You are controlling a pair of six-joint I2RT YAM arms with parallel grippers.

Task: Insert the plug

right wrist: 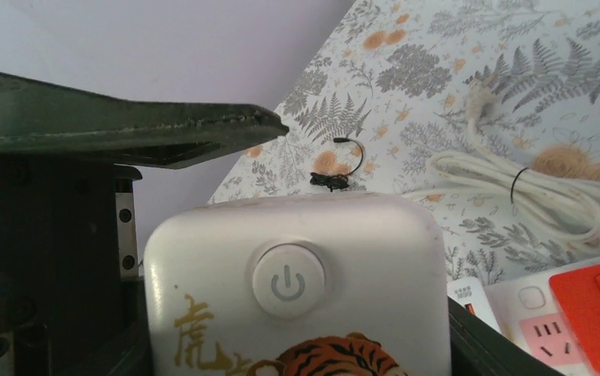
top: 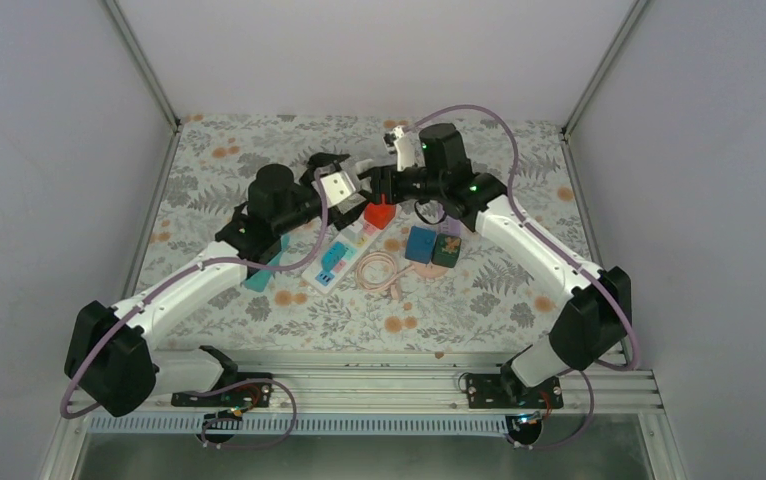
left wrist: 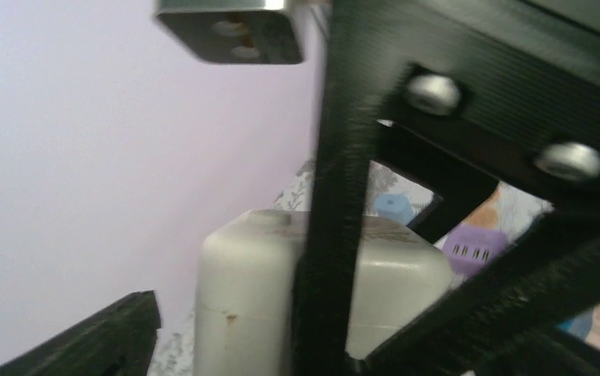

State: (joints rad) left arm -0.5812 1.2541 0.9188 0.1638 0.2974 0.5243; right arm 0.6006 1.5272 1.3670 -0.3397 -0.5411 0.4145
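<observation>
Plug [right wrist: 297, 258], a single white tiger-print adapter, hangs above the bench [top: 519, 290] over the far end of the one power strip [top: 337, 258]. I see it lying between the fingers of the right end effector [top: 374, 185], which grips it. The left end effector is wide open. One coiled cable [top: 384, 270] and two blocks, blue [top: 420, 243] and green [top: 448, 250], lie beside the strip.

1. A robotics lab test cell: plain white panels [top: 359, 50] and metal posts [top: 144, 65] box in the surface [top: 519, 300].
2. Robot arms [top: 534, 245] are bolted to an aluminium rail [top: 359, 385] at its near edge.
</observation>
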